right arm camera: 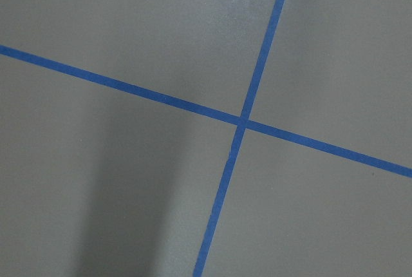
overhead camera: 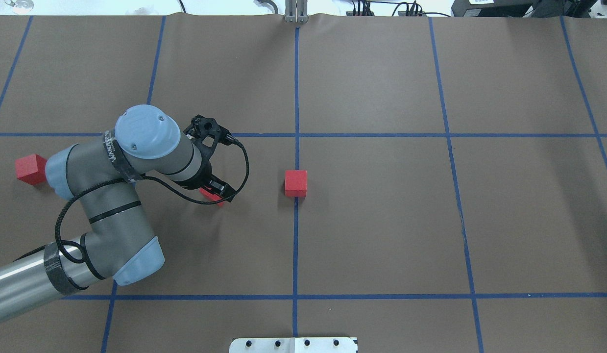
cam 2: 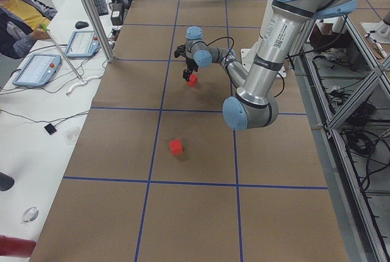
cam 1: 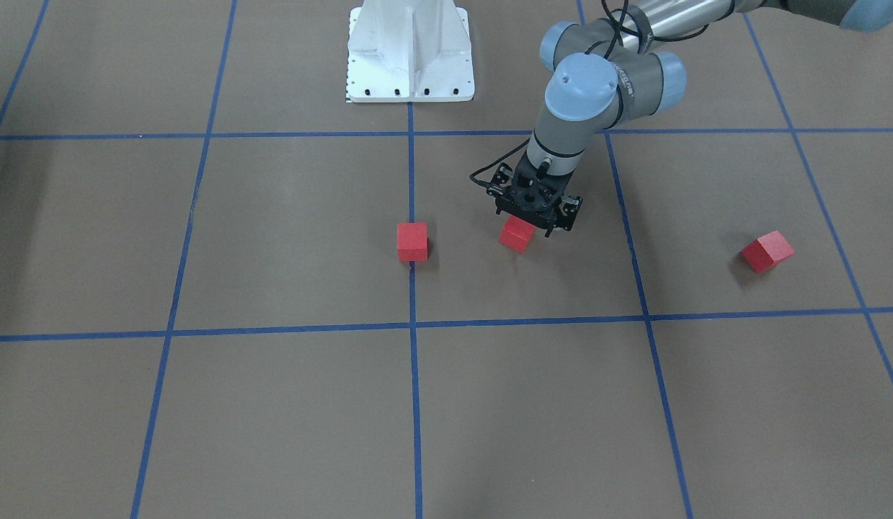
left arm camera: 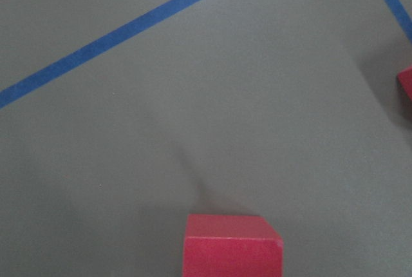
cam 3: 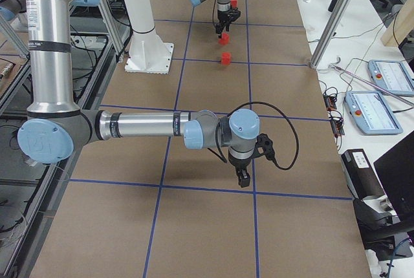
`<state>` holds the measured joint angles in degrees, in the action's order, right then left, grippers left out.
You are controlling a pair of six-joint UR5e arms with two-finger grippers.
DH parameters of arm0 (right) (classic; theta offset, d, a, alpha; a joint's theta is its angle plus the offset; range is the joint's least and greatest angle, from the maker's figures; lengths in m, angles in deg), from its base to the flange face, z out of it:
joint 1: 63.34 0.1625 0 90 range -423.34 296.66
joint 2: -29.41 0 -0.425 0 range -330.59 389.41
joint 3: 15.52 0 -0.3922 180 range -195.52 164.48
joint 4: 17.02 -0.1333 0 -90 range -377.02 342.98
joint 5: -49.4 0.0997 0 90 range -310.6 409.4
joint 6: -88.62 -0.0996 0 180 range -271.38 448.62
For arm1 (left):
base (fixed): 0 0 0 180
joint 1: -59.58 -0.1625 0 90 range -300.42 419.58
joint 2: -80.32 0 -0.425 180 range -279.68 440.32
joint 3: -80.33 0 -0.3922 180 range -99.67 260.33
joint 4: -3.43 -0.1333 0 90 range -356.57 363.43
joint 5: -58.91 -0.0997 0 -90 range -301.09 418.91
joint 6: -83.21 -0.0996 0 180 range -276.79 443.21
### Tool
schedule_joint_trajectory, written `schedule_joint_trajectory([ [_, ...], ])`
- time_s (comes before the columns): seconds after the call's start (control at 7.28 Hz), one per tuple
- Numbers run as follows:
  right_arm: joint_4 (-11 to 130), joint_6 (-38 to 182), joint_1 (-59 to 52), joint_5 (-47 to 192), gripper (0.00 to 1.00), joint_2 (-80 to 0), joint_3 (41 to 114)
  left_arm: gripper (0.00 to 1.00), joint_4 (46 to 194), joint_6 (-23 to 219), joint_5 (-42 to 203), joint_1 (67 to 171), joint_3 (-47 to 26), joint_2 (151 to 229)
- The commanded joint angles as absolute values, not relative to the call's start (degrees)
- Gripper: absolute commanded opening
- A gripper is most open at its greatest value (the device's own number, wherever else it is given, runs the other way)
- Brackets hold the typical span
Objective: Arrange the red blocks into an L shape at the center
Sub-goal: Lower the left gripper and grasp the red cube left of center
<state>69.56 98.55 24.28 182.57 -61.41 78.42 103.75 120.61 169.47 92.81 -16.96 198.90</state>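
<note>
In the front-facing view the left gripper hangs directly over the second red block, whose lower corner pokes out beneath it. The jaws seem to straddle the cube, but they are open, not clamped on it. The first red block sits on the blue tape line at the center, at 9 o'clock from the gripper and well apart. The third red block lies out at 3 o'clock. The overhead view flips this: the first block is at 3 o'clock from the jaws and the third at 9 o'clock, past the arm. The coming move is probably lowering and closing on the second block. A cube has no long axis, but this one sits turned off the grid and would need squaring. The left side view shows the second block beneath the gripper and the third nearer the camera. In the right side view the right gripper hangs over a tape crossing, far from every block and its jaws unreadable, so the left arm is nearer. The left wrist view has the second block at 6 o'clock and a red sliver at 3 o'clock. The right wrist view shows only crossed tape.
</note>
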Motion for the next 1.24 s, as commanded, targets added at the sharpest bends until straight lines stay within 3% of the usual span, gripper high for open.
schedule_joint_trajectory([
  [0.0,69.55,98.55,24.2,182.64,1.0,-61.47,78.26,0.98,103.71,120.65,169.83,92.45,-14.61,200.81],
  [0.14,69.55,98.55,24.28,182.64,1.0,-61.47,78.26,0.98,103.63,120.65,169.92,92.27,-14.25,200.9],
  [0.41,69.55,98.55,24.28,182.73,1.0,-61.47,78.26,0.75,103.63,120.74,169.92,92.18,-14.16,200.9],
  [0.96,69.55,98.55,24.2,182.73,1.0,-61.47,78.26,0.62,102.84,120.74,169.92,92.18,-14.16,200.82],
  [1.1,69.55,98.55,24.28,182.64,1.0,-61.47,78.26,0.47,102.84,120.74,169.92,92.18,-14.16,200.82],
])
